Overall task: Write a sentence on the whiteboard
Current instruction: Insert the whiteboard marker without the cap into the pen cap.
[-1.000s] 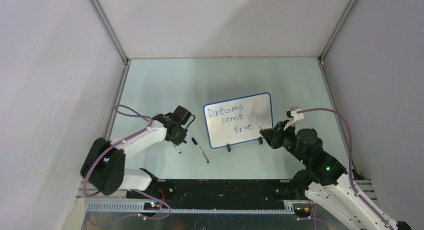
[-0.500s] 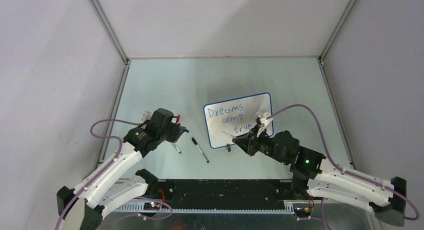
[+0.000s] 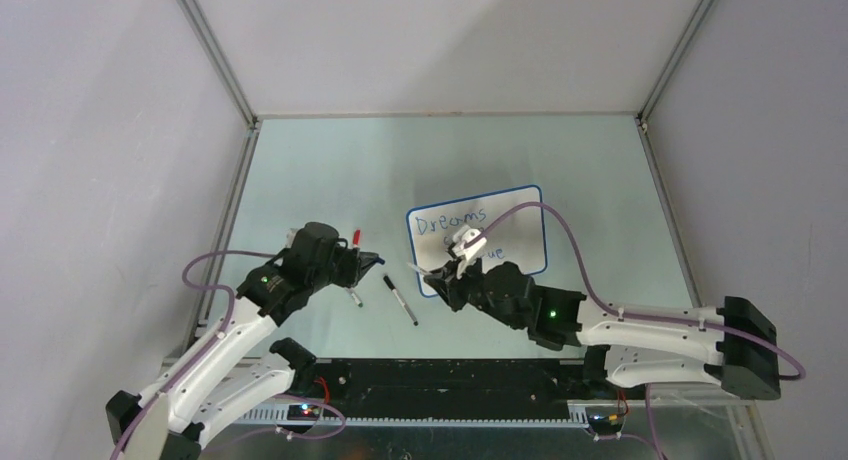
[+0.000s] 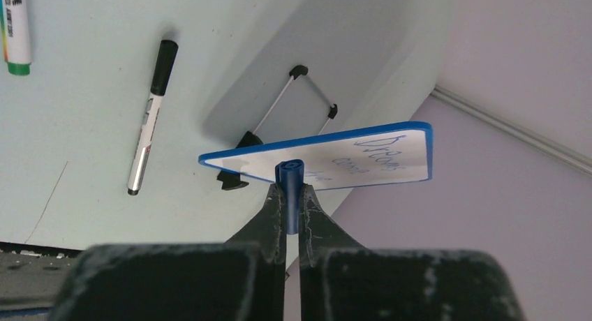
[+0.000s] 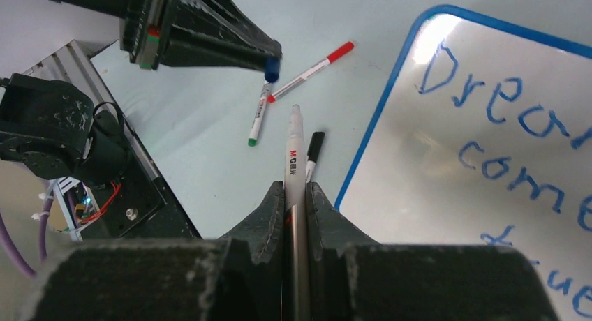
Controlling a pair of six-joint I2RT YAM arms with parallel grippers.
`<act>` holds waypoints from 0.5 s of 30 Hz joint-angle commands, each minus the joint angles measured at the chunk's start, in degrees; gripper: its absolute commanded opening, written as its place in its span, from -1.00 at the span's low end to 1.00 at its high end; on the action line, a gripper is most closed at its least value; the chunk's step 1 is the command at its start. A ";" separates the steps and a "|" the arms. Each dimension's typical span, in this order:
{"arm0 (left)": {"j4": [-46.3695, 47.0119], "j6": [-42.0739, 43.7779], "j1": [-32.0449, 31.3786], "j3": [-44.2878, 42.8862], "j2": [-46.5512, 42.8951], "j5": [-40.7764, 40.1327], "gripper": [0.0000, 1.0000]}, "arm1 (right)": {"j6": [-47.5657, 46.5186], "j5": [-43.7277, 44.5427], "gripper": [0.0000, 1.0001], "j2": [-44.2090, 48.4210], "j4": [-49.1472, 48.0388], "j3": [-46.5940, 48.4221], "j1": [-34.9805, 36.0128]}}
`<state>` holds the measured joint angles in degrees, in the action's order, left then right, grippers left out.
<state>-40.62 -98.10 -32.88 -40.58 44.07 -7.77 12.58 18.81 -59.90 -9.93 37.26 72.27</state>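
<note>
The whiteboard (image 3: 515, 208) stands tilted on its clip feet at mid-table, blue rim all round. The sentence (image 3: 448, 223) in blue reads "Dreams come true"; my right arm hides part of it from above, while the right wrist view shows the sentence (image 5: 516, 118) on the whiteboard (image 5: 433, 139). My right gripper (image 3: 437, 276) is shut on a white uncapped marker (image 5: 294, 146), tip pointing left, off the board's near left corner. My left gripper (image 3: 370, 259) is shut on a blue marker cap (image 4: 290, 185), facing the whiteboard (image 4: 279, 159) and a short gap from the marker tip.
Three loose markers lie on the table left of the board: a black-capped one (image 3: 400, 300), a red one (image 3: 356, 235) and a green-ended one (image 3: 353, 296). An aluminium rail (image 3: 450, 412) runs along the near edge. Grey walls close in both sides and the back.
My right arm has swung left across the board's front, carrying the marker from the right near corner to the left near corner. My left arm has lifted its gripper higher above the table.
</note>
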 commanded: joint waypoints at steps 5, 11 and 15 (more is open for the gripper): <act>3.92 -2.41 -0.25 1.78 -0.14 5.05 -1.00 | -4.74 2.64 -1.00 -6.78 -6.30 7.13 2.00; 4.43 -2.40 -0.21 2.19 -0.75 5.48 -1.00 | -5.15 2.85 -1.00 -9.24 -5.28 9.11 2.75; 4.62 -2.75 -0.22 2.57 -1.35 5.11 -1.00 | -5.22 4.02 -1.00 -9.27 -4.32 9.32 3.53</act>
<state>-37.41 -99.24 -32.88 -38.54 43.92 -3.14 8.38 20.60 -69.19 -12.75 43.94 74.83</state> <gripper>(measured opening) 0.026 0.145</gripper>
